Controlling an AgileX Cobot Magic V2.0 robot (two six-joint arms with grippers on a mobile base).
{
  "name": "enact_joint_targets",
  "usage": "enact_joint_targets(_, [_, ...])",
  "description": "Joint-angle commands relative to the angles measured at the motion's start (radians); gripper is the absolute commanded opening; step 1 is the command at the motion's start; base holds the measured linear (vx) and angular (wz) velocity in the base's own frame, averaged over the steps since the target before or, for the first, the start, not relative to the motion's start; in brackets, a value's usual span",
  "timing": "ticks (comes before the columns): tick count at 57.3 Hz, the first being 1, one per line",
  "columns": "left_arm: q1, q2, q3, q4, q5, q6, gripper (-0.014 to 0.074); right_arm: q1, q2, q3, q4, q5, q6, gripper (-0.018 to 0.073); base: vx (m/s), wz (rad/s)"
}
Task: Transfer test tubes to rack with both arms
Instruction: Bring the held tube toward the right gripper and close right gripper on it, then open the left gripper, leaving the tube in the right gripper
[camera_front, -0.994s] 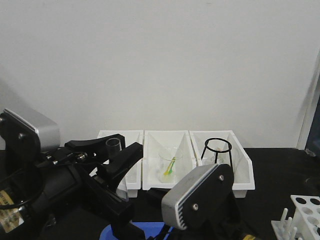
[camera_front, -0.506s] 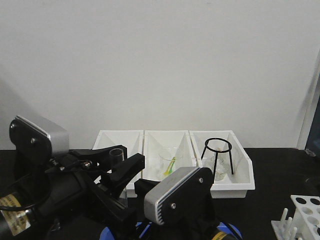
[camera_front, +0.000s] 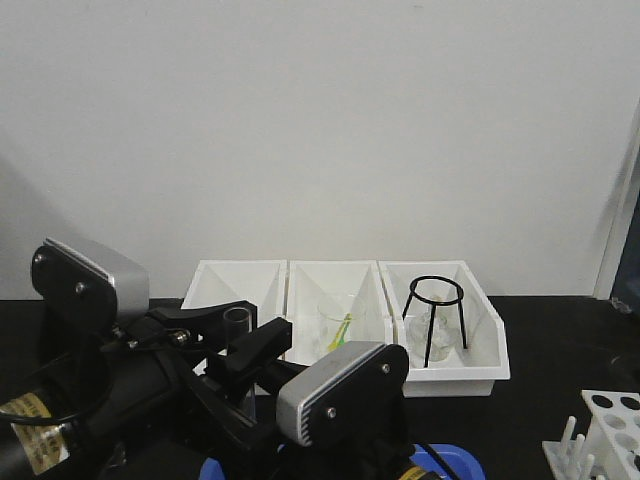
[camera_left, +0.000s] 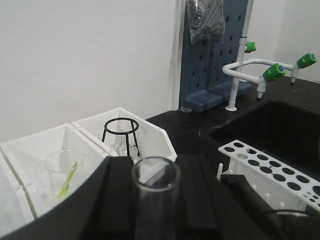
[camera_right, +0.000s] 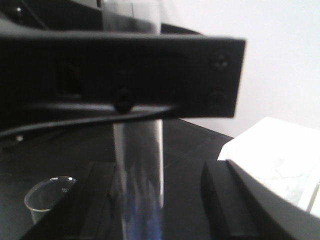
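A clear test tube (camera_front: 237, 319) stands upright in my left gripper (camera_front: 240, 328), which is shut on it. The left wrist view looks down on the tube's open mouth (camera_left: 155, 172) between the black fingers (camera_left: 117, 200). My right gripper (camera_right: 160, 200) is open around the same tube's lower part (camera_right: 139, 170). The tube is close to the left-hand finger (camera_right: 95, 200) and well apart from the other finger (camera_right: 225, 200). The right arm's silver panel (camera_front: 335, 385) sits just right of the left gripper. The white rack (camera_front: 612, 425) (camera_left: 272, 172) stands at the far right with its holes showing.
Three white bins (camera_front: 345, 275) line the back; the middle one holds a beaker (camera_front: 337, 325), the right one a black tripod (camera_front: 436, 310). A blue tray (camera_front: 455, 460) lies under the arms. A glass vessel (camera_right: 47, 197) sits low left. A sink and taps (camera_left: 267, 75) lie beyond the rack.
The right arm has moved left, closing in on the left gripper. The left arm with the tube has shifted a little right and down.
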Motion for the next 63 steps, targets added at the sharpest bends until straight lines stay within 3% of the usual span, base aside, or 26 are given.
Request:
enact_joint_targets(1, [-0.006, -0.022, -0.035, 0.001, -0.076, -0.010, -0.0021, 0.001, -0.028, -0.036, -0.009, -0.106, 0.006, 0.0395, 0.00, 0.00])
enact_joint_targets(26, [-0.056, -0.022, -0.035, 0.008, -0.077, -0.007, -0.0021, 0.001, -0.025, -0.036, -0.009, -0.128, 0.026, 0.0353, 0.00, 0.00])
enact_joint_targets(32, [-0.055, -0.022, -0.035, 0.008, -0.077, -0.007, -0.0021, 0.001, -0.025, -0.036, -0.008, -0.128, 0.026, 0.0295, 0.00, 0.00])
enact_joint_targets(49, [-0.055, -0.022, -0.035, 0.008, -0.077, -0.010, -0.0017, 0.001, -0.025, -0.036, -0.005, -0.142, 0.026, -0.0011, 0.00, 0.00])
enact_joint_targets(63, [-0.055, -0.022, -0.035, 0.008, -0.077, -0.008, 0.0006, 0.001, -0.025, -0.036, -0.005, -0.142, 0.026, -0.0010, 0.00, 0.00])
